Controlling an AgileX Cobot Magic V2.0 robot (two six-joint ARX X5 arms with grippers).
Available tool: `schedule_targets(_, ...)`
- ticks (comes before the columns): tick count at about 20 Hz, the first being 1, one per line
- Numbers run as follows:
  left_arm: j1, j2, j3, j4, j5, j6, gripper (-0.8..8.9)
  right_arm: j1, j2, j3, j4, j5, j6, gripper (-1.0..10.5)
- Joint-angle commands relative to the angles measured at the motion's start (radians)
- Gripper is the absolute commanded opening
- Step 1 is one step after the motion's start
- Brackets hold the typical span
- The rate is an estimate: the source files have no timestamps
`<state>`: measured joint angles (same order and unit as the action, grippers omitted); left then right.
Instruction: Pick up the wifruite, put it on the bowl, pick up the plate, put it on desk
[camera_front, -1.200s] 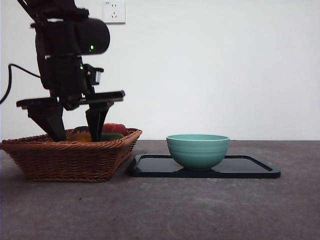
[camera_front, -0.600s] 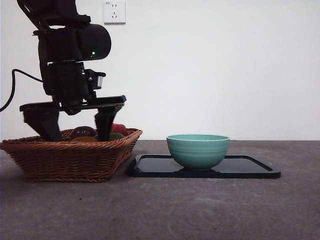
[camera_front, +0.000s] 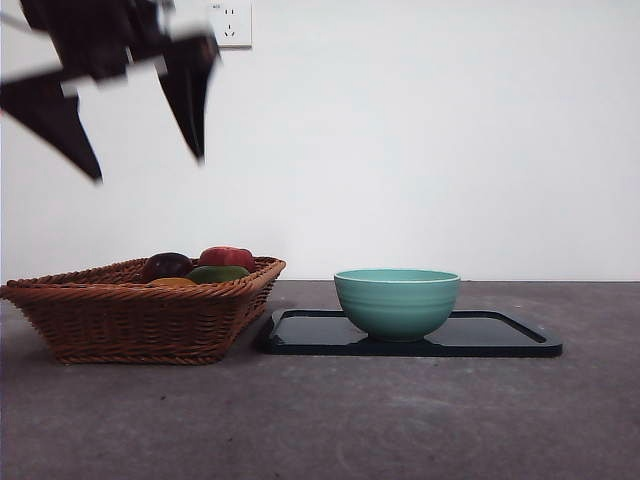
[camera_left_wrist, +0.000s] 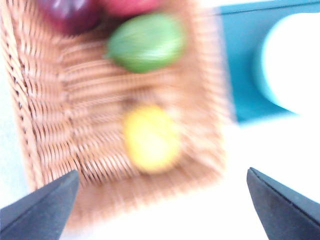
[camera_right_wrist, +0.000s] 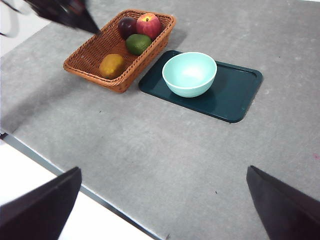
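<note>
Probably a lab: bare white wall (camera_front: 450, 140), socket (camera_front: 228, 22), grey desk (camera_front: 400, 420)

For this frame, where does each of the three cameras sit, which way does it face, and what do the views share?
Front view: low at desk height, looking level at wicker basket, bowl and dark tray; the left claw hangs open above the basket.
Left wrist view: looks down, blurred, onto the wifruite in the basket; own jaw tips show.
Right wrist view: high, looking down across the desk; right claw open.
All share basket and bowl.
</note>
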<state>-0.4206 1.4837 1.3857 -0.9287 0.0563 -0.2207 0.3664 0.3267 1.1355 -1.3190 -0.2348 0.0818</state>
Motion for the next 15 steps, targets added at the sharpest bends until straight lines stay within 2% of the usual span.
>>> schedule_targets(1, -0.015, -0.094, 0.02, -0.07, 0.099, 0.094, 5.36, 0.004, 0.001, 0.009, 0.009, 0.0, -0.002, 5.5)
schedule_targets(3, -0.037, -0.192, 0.02, -0.143, 0.182, 0.141, 5.35, 0.004, 0.001, 0.009, 0.009, -0.001, -0.002, 5.5)
schedule_targets(6, -0.093, -0.334, 0.019, -0.223, 0.202, 0.188, 5.35, 0.004, 0.001, 0.009, 0.009, 0.0, 0.003, 5.5)
schedule_targets(10, -0.147, -0.495, 0.019, -0.269, 0.268, 0.233, 5.35, 0.004, 0.001, 0.009, 0.01, -0.001, 0.06, 5.5)
schedule_targets(15, -0.164, -0.636, 0.019, -0.282, 0.315, 0.235, 5.35, 0.004, 0.001, 0.009, 0.01, -0.001, 0.102, 5.5)
